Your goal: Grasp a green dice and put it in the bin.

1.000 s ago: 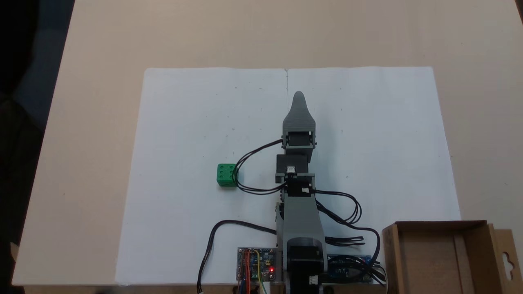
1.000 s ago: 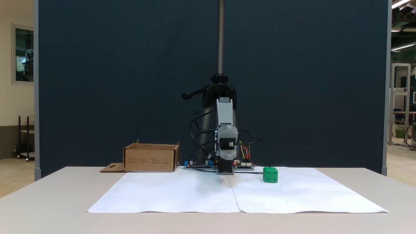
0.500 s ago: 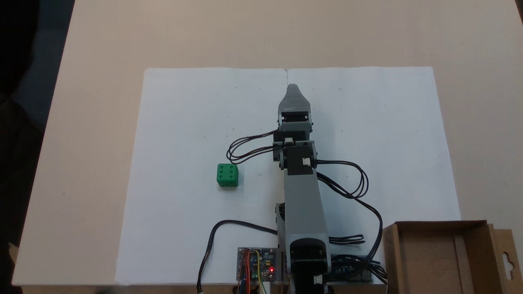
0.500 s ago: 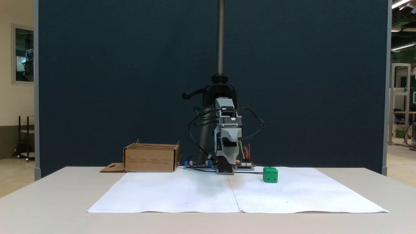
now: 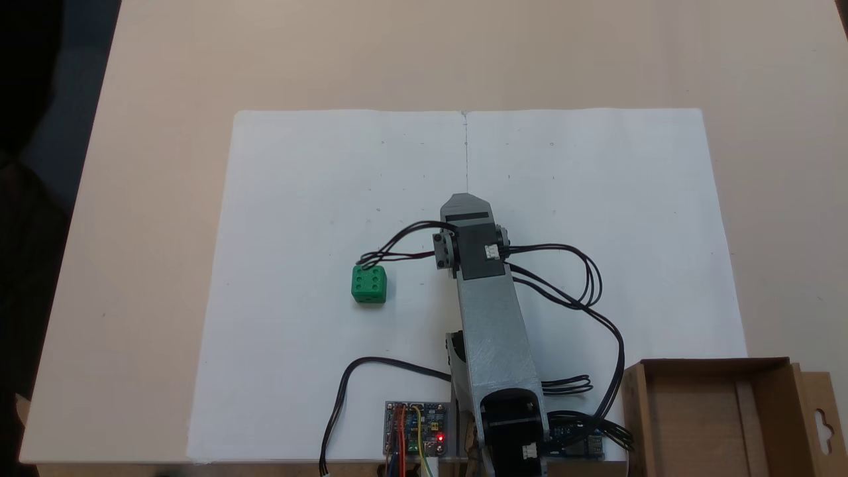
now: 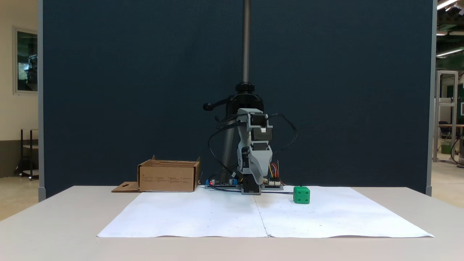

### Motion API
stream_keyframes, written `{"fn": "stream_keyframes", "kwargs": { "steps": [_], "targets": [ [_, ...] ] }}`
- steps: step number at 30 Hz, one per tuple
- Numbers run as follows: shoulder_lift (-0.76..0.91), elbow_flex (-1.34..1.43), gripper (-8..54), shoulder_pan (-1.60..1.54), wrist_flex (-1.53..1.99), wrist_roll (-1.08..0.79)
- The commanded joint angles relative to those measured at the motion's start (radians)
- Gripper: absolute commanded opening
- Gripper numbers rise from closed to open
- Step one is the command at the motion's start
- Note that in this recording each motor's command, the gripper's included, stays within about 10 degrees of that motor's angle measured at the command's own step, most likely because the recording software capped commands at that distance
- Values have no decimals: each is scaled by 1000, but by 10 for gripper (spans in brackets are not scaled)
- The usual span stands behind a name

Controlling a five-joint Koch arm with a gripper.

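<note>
- One green dice (image 5: 369, 284) sits on your white paper sheet (image 5: 318, 199), six pips up, well apart from the gripper (image 6: 256, 180).
- Your gripper hangs pointing down above the paper; I cannot tell whether its jaws are parted.
- The bin (image 5: 719, 417) rests at the table's edge beside the arm's base.

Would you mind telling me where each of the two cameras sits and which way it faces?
A fixed view: above the table, looking straight down at the white paper; arm seen from its top.
A fixed view: at table height opposite the arm's base, facing the dark partition; claw points down.
Both fixed views share the green dice, lying free, and the cardboard bin.
</note>
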Motion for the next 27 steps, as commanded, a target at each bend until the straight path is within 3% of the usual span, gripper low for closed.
{"fn": "stream_keyframes", "kwargs": {
  "steps": [1,12,23,27],
  "targets": [
    [98,-61,443,-17,107,106],
    [49,-132,440,-57,141,140],
    [-221,-233,445,-100,144,272],
    [-247,-249,450,-175,144,336]
  ]
}}
